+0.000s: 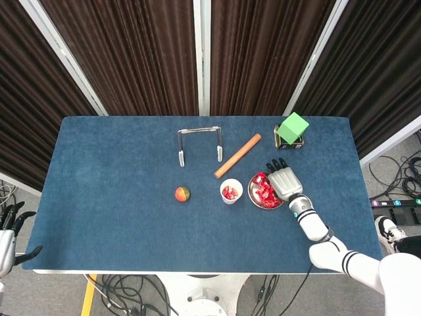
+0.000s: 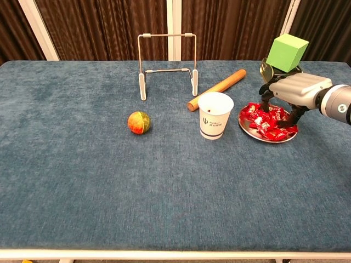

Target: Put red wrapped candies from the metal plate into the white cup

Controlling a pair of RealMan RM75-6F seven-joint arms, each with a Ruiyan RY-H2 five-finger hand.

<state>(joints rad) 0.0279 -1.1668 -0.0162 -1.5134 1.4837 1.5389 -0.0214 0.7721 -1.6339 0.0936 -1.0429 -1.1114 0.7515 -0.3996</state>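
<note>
From the head view, the right hand (image 1: 283, 182) lies palm-down over the right part of the metal plate (image 1: 256, 201), its dark fingers (image 1: 273, 166) reaching past the far rim. The red wrapped candies (image 1: 264, 190) are heaped in the plate, partly hidden under the palm. Whether the fingers have closed on a candy cannot be told from above. The white cup (image 1: 231, 191) stands just left of the plate, apart from it, with a few red candies already showing inside; judging from that, the transfer is under way and much of the pile remains. The left hand (image 1: 12, 222) hangs off the near left corner of the blue-covered counter (image 1: 112, 197), fingers apart and holding nothing, well away from the work.

From the chest view, the right hand (image 2: 289, 94) hovers low over the plate (image 2: 248, 127) with its fingers (image 2: 266, 112) pointing down into the candies (image 2: 263, 119), a posture that seems meant for pinching one piece out of the heap. The fingertips appear to touch the wrappers, but no candy is seen lifted, so a grasp cannot be confirmed. The cup (image 2: 214, 115) sits close on the left, so the carry across would likely be short.

Around them: a wooden rolling pin (image 2: 217, 89) lies diagonally behind the cup, a wire rack (image 2: 166, 65) stands further back, and a small red-and-green ball (image 2: 139, 122) rests to the left. A green cube (image 2: 287, 52) perches on a dark holder just behind the hand, the nearest thing to bump on lifting.
</note>
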